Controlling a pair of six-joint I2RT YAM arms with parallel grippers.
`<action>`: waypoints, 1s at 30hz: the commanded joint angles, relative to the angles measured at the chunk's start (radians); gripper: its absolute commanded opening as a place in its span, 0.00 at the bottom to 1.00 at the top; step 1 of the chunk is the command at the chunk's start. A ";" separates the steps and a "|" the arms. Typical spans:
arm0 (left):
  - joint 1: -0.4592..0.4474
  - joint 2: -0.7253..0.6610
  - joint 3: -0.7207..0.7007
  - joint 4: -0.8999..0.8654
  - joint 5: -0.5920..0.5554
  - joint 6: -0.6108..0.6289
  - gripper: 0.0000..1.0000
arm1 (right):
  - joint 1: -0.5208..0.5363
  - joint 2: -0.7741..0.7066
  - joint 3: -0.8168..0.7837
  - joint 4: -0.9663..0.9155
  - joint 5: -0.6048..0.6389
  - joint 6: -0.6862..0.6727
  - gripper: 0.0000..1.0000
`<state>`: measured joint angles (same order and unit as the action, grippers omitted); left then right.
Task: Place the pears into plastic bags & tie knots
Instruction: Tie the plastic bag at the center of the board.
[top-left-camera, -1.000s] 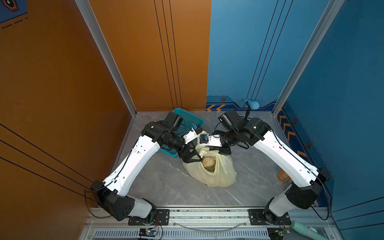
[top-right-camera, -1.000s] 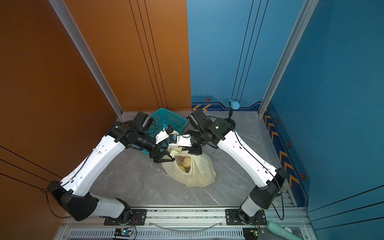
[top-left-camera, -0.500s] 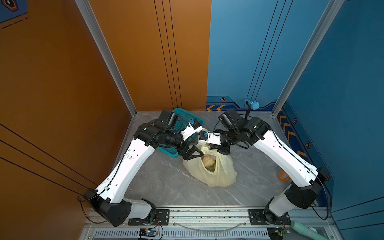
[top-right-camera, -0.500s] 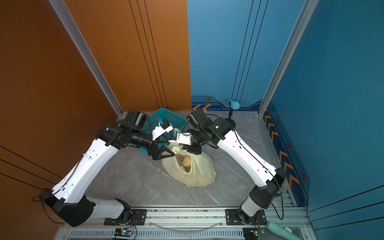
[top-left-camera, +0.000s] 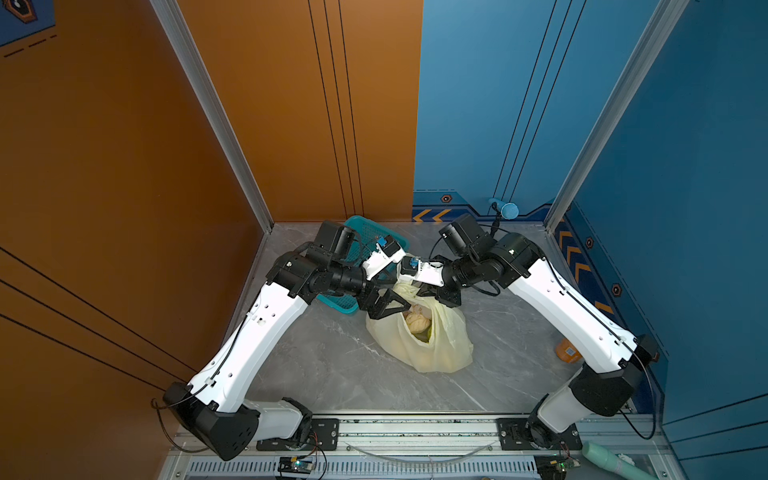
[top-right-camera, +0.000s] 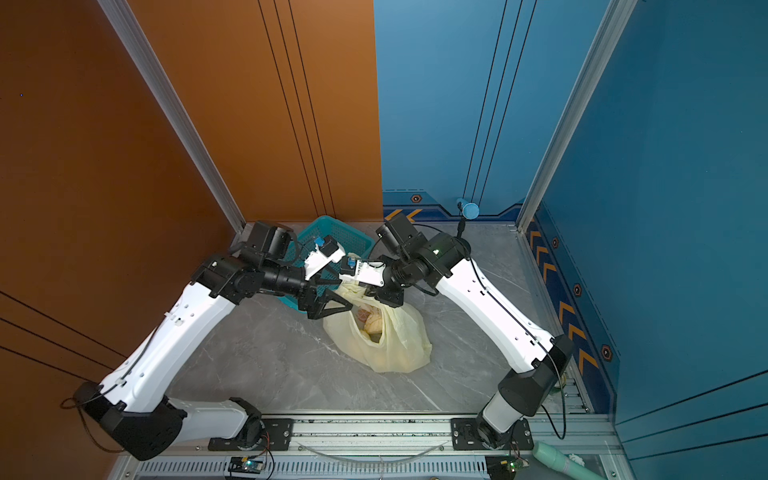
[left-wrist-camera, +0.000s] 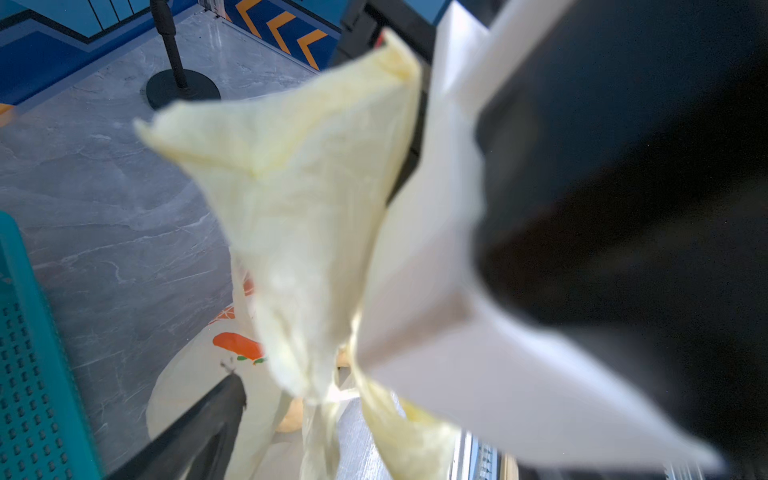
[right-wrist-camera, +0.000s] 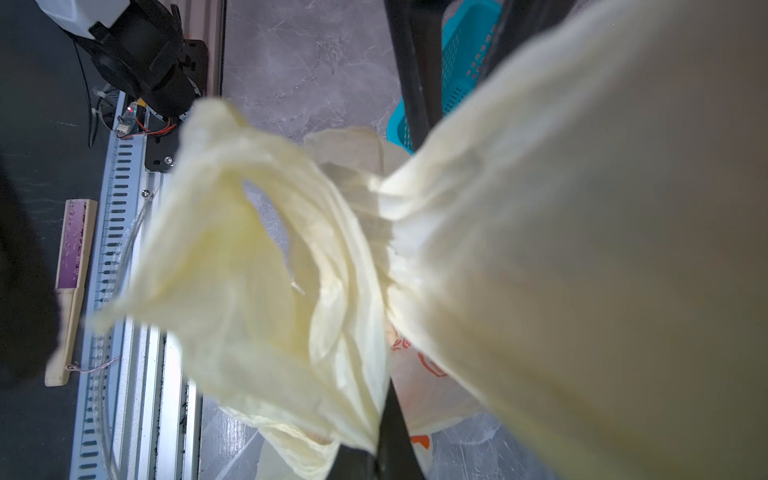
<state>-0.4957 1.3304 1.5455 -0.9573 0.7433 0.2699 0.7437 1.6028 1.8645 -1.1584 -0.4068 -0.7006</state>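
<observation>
Sagging translucent yellow bag (top-left-camera: 446, 345), lumpy pears (top-left-camera: 417, 322)

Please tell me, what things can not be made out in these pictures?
Pear count: in both top views the bag mouth shows one cream pear and some green; the plastic hides the rest.
Knot: both wrist views are blurred by plastic near the lens; tied or not, I cannot tell.
Right tool tips: in top views, hidden under its wrist and the plastic.
Basket inside: the left arm covers most of it.

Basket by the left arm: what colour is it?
The basket is teal, with perforated walls; clearest in a top view.
</observation>
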 joint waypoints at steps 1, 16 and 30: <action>-0.003 0.029 0.000 0.026 -0.010 -0.018 0.97 | 0.014 -0.010 0.009 0.025 -0.055 0.013 0.00; 0.045 0.059 -0.030 0.090 0.142 -0.001 0.18 | -0.023 -0.139 -0.127 0.182 -0.011 0.181 0.37; 0.049 0.076 -0.018 0.098 0.161 0.006 0.11 | -0.052 -0.182 -0.160 0.621 -0.024 1.120 0.75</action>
<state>-0.4561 1.3930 1.5249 -0.8776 0.8688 0.2619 0.6796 1.3746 1.6695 -0.6075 -0.4110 0.1986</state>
